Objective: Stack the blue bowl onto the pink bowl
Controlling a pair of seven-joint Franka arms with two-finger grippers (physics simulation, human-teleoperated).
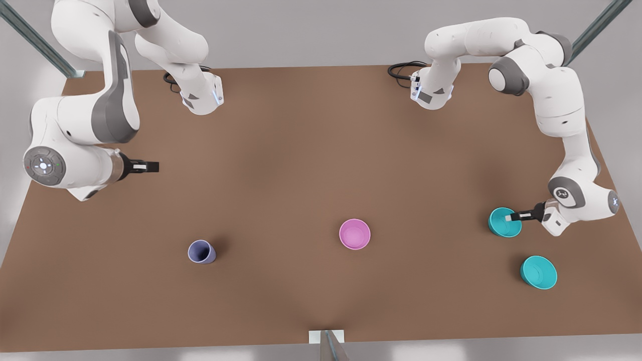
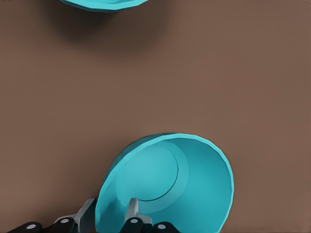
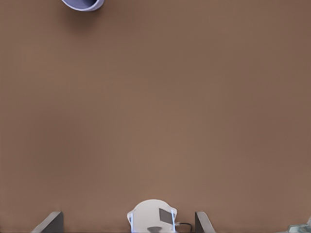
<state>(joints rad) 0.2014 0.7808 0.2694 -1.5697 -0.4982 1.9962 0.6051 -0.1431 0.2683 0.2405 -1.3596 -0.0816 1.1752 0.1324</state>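
Note:
The blue bowl, teal, sits at the front view's right. My left gripper is shut on its rim, with one finger inside the wall and the other outside. The pink bowl stands upright and alone near the table's middle front, well to the left of the held bowl in the front view. My right gripper waits open above the table at the front view's left, holding nothing.
A second teal bowl rests close by, nearer the front edge than the held one. A lavender-grey cup stands at the front left. Both arm bases are at the table's back.

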